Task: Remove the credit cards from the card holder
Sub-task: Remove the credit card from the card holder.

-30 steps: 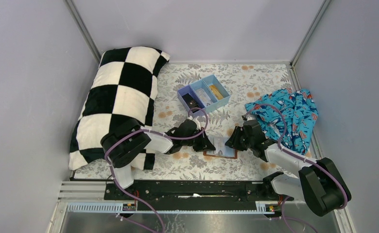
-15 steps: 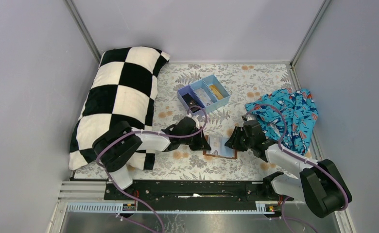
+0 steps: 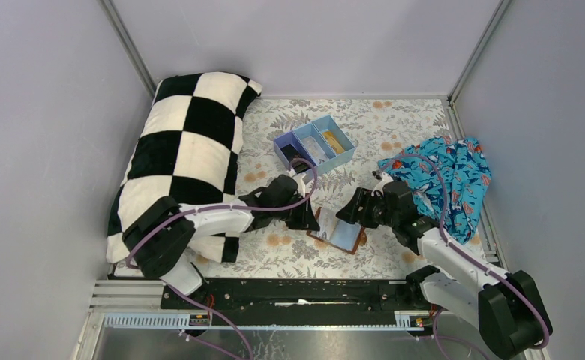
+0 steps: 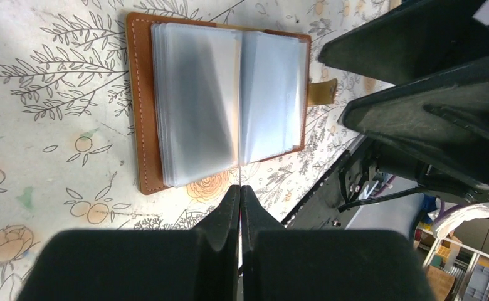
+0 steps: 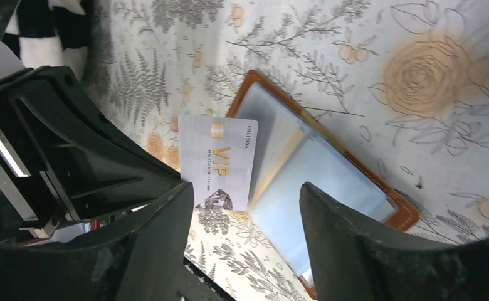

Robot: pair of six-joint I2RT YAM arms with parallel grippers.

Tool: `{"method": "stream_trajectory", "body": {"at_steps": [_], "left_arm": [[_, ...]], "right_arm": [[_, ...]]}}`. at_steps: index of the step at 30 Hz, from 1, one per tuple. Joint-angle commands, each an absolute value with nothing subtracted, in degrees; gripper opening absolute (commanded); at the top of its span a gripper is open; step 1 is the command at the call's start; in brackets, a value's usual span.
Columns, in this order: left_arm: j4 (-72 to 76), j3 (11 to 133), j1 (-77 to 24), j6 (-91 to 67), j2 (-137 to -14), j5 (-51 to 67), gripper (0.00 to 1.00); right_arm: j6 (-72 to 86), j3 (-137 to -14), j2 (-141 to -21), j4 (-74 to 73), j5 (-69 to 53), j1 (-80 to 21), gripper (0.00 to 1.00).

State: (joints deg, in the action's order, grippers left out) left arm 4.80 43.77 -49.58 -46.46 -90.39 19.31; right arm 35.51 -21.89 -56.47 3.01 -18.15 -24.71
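Card [image 5: 217,162], out of holder [image 5: 330,179]: long axis 12-to-6 in the right wrist view, dead ahead of the released right pincer [image 5: 247,191], the nearer. Left pincer [image 4: 239,191] clenched, holding the card.

Left arm [image 3: 214,217]: reaching forward and inward from its base, lying low, elbow bending.
Left gripper [image 3: 302,216]: pressing its left fingers [image 4: 220,216] together, tips meeting along a thin seam.
Right arm [image 3: 454,255]: stretching forward and inward, wrist tilting downward.
Right gripper [image 3: 352,211]: spreading its right fingers [image 5: 160,216] wide apart, gap facing downward.
Spacing: standing near each other, left jaws pointing toward right jaws, not touching.
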Motion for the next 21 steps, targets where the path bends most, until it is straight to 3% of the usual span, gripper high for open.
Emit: {"method": "stream_trajectory", "body": {"at_steps": [1,21], "left_arm": [[2.98,45.53,-48.28,-43.09,-85.16,20.86,0.00],[6.71,41.00,-43.77,-43.51,-78.13,30.99,0.00]], "right_arm": [[36.72,-21.22,-57.62,10.49,-25.40,-24.79,0.72],[54.48,-12.52,-73.14,47.95,-40.74,-23.71,0.73]]}}
